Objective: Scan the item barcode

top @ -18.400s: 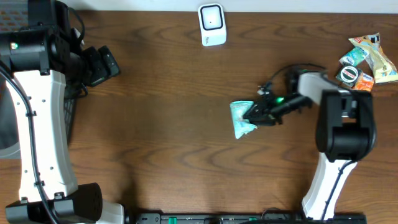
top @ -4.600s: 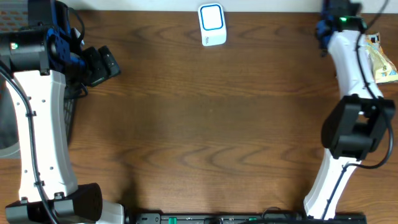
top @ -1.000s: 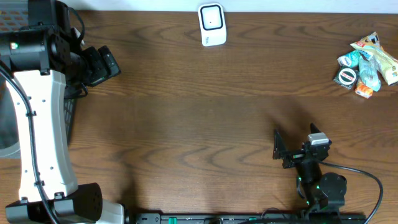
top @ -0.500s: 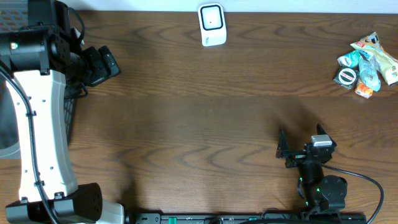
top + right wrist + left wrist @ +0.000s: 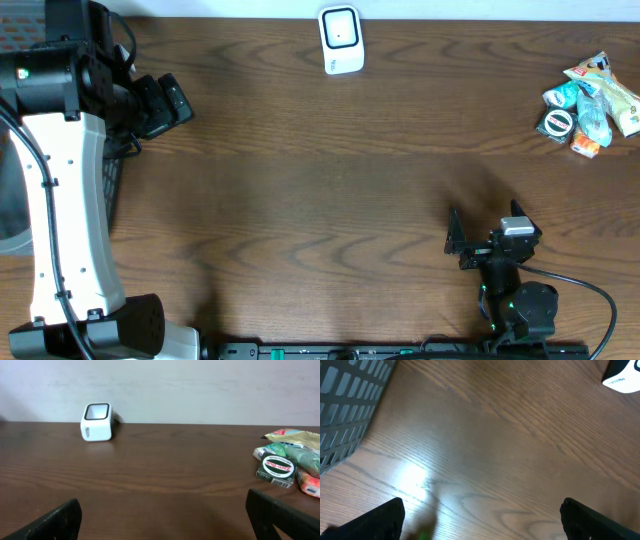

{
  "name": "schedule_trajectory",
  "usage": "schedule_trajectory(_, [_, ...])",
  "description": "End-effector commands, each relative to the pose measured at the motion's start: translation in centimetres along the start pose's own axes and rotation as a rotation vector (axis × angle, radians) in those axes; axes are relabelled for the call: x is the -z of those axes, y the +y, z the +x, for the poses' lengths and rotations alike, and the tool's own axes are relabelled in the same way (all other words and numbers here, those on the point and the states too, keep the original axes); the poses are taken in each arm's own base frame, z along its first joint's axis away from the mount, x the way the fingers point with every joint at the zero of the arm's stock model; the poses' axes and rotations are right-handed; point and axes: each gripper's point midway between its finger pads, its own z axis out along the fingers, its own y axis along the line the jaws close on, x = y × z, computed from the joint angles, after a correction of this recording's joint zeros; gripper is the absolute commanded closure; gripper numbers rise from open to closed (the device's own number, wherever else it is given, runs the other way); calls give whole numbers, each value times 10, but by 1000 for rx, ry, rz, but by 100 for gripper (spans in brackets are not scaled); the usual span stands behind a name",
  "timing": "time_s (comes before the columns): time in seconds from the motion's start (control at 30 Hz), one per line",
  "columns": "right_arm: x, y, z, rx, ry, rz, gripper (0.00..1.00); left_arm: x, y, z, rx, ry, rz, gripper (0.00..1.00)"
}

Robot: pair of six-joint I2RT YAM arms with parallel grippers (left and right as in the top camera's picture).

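Observation:
The white barcode scanner [image 5: 341,40] stands at the table's back edge; the right wrist view shows it left of centre. The items lie in a pile [image 5: 588,100] at the back right: a pale teal packet [image 5: 592,116], a square dark green box and other wrappers. My right gripper [image 5: 456,243] is folded back near the front edge, far from both, open and empty [image 5: 165,522]. At the far left my left gripper [image 5: 172,104] hangs open over bare wood [image 5: 482,525] and holds nothing.
A grey mesh basket [image 5: 345,410] sits on the table's left side, under the left arm [image 5: 108,190]. A corner of the scanner [image 5: 622,377] shows at the top right of the left wrist view. Brown wood table [image 5: 320,200].
The right arm drew back slightly toward the front right, then stopped. Seconds ago it reached to the pile at the back right. The left arm has not moved.

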Motion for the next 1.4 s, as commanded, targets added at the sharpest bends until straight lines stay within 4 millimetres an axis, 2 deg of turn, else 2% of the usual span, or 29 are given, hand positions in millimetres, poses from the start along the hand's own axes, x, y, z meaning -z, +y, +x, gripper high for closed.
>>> schedule_trajectory(0.0, [0,-2,0,11,-3,8,1,5,1,-1,-1,-15,-1,2])
schedule_trajectory(0.87, [0,-2,-1,11,-4,8,1,5,2,0,-7,-10,-3,2])
schedule_trajectory(0.97, [0,-2,-1,11,-4,8,1,5,8,5,-14,5,-38,2])
schedule_trajectory(1.2, [0,-2,-1,10,-4,8,1,2,26,33,-31,58,-96,2])
schedule_trajectory(1.3, [0,-2,-1,11,-4,8,1,-6,22,40,-65,-10,-31,2])
schedule_trajectory(1.37, [0,-2,-1,10,-4,8,1,-15,13,50,-181,-46,63,2])
